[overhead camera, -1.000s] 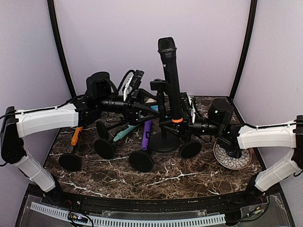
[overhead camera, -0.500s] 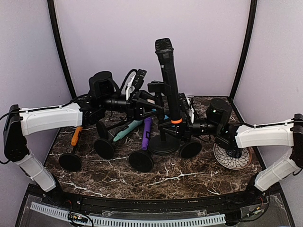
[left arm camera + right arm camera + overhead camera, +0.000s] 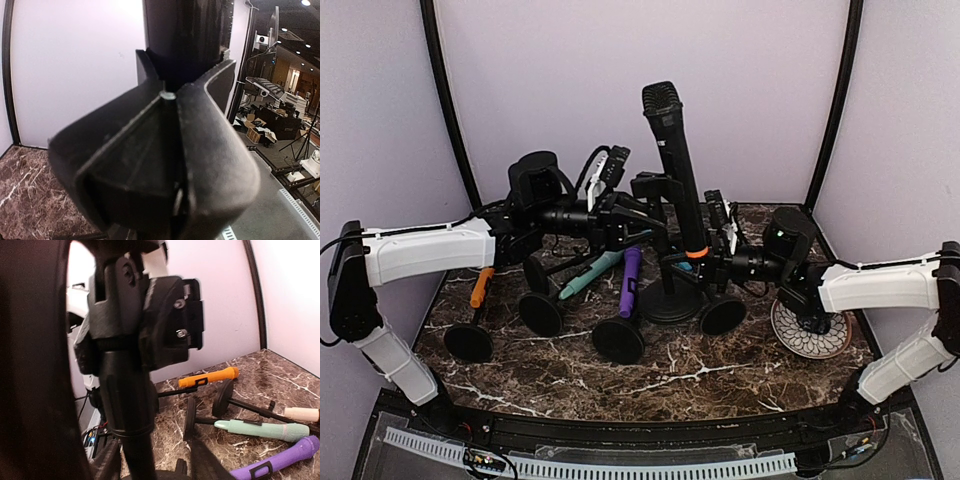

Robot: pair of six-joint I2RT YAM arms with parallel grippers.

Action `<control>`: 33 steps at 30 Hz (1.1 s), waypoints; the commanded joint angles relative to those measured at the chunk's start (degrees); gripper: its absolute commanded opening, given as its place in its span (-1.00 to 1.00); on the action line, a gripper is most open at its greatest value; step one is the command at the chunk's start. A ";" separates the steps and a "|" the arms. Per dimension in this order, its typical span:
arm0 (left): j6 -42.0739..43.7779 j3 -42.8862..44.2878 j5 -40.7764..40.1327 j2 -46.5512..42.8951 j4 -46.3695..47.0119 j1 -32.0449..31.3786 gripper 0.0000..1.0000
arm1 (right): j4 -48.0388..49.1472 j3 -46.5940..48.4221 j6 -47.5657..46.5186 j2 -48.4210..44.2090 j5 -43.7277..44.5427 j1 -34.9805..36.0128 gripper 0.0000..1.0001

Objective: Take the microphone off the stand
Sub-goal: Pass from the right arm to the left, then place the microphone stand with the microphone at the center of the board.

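A black microphone [image 3: 676, 165] with an orange ring near its lower end stands upright, leaning a little left, in the clip of a black stand [image 3: 669, 301]. My left gripper [image 3: 638, 214] is shut on the stand's upper part, just below the clip. In the left wrist view its fingers [image 3: 215, 165] meet in front of a black upright shaft [image 3: 185, 40]. My right gripper [image 3: 709, 264] is beside the microphone's lower end, jaws apart. In the right wrist view the stand pole [image 3: 131, 410] and its clip [image 3: 155, 315] fill the middle, and the microphone [image 3: 35, 365] is a dark mass on the left.
Other stands with round bases [image 3: 618, 340] [image 3: 540, 314] [image 3: 469, 342] [image 3: 723, 316] lie on the marble table [image 3: 720, 375]. An orange cylinder [image 3: 480, 288], a teal one [image 3: 588, 276] and a purple one [image 3: 631, 283] lie among them. A patterned plate [image 3: 812, 337] sits under the right arm.
My left gripper has shut on the stand's upper part. My right gripper's jaws have parted beside the microphone's lower end. The microphone's head has leaned slightly left.
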 commanded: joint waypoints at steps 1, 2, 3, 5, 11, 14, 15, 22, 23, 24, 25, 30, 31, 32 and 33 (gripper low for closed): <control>2.21 -0.23 -2.35 -0.94 1.95 -0.43 -1.00 | 7.76 -2.35 2.85 -2.27 5.59 -2.66 0.31; 2.73 -0.59 -3.63 -1.04 2.05 -0.41 -1.00 | 7.61 -3.39 2.99 -2.76 6.18 -3.31 0.50; 3.03 -0.81 -6.18 -1.05 2.13 -0.42 -1.00 | 7.65 -4.57 3.24 -3.22 6.87 -3.76 0.56; 4.12 -1.48 -10.02 -0.83 2.40 -0.38 -1.00 | 8.57 -7.40 4.13 -4.17 8.23 -4.74 0.73; 5.35 -3.68 -16.53 3.12 7.75 -0.43 -1.00 | 9.20 -13.53 6.21 -7.68 11.01 -7.65 0.82; 5.17 -4.56 -18.52 6.22 11.69 -0.42 -1.00 | 8.24 -15.14 6.35 -10.79 13.01 -9.24 0.84; 5.43 -5.10 -18.84 6.85 13.89 -0.43 -1.00 | 7.69 -15.42 6.13 -11.82 13.86 -9.86 0.85; 7.12 -7.73 -21.04 12.50 23.23 -0.43 -1.00 | 3.03 -15.08 3.64 -16.74 18.60 -10.45 0.87; 7.59 -7.98 -21.20 12.89 24.06 -0.43 -1.00 | 2.96 -15.12 3.59 -17.14 18.89 -10.45 0.87; 7.74 -8.22 -21.55 13.55 25.22 -0.43 -1.00 | 2.95 -15.07 3.54 -17.44 19.21 -10.40 0.87; 8.09 -8.23 -21.53 13.85 25.67 -0.43 -1.00 | 2.94 -14.97 3.51 -17.63 19.43 -10.44 0.88; 7.70 -7.59 -20.83 16.21 28.45 -0.42 -1.00 | 3.53 -14.58 3.61 -17.42 20.43 -10.45 0.88; 7.75 -7.52 -20.94 16.89 28.86 -0.38 -1.00 | 3.93 -14.62 3.78 -17.24 20.49 -10.45 0.88; 7.87 -7.53 -20.97 17.24 29.39 -0.41 -1.00 | 4.32 -14.54 3.91 -16.95 20.60 -10.45 0.88; 8.28 -7.49 -21.21 17.89 29.47 -0.42 -1.00 | 4.69 -14.31 3.97 -16.48 20.59 -10.45 0.88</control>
